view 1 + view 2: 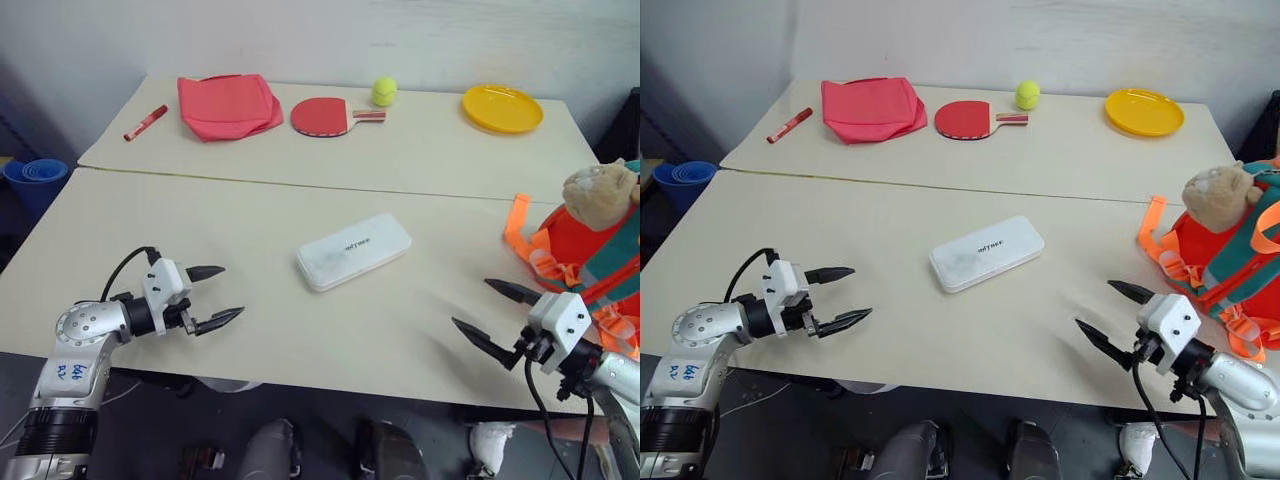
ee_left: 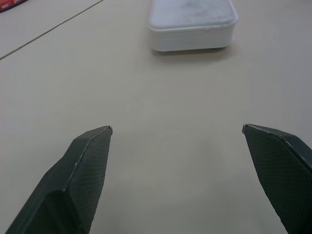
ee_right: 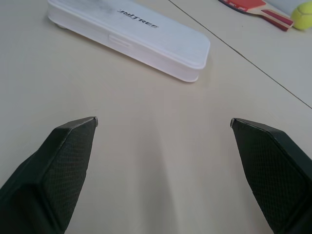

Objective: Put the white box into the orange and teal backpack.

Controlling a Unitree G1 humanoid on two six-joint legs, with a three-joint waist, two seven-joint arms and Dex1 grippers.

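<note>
Both grippers, left (image 1: 214,296) and right (image 1: 486,310), are hovering wide open and empty over the beige table (image 1: 240,230). The white box (image 1: 353,250) is lying between them, the backpack (image 1: 590,270) sitting at the table's right edge.

One white box (image 1: 354,251), one backpack (image 1: 590,270), one paddle (image 1: 322,117), one ball (image 1: 384,91).

Smooth white plastic box (image 1: 354,251) on a matt table (image 1: 250,330); orange fabric backpack (image 1: 585,260).

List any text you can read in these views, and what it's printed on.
"UNITREE": dark lettering on the lid of the white box; the first letter is partly faint.
Blue handwritten marks on the left forearm: too small to read.
Red marker: any print is too small to read.
</note>
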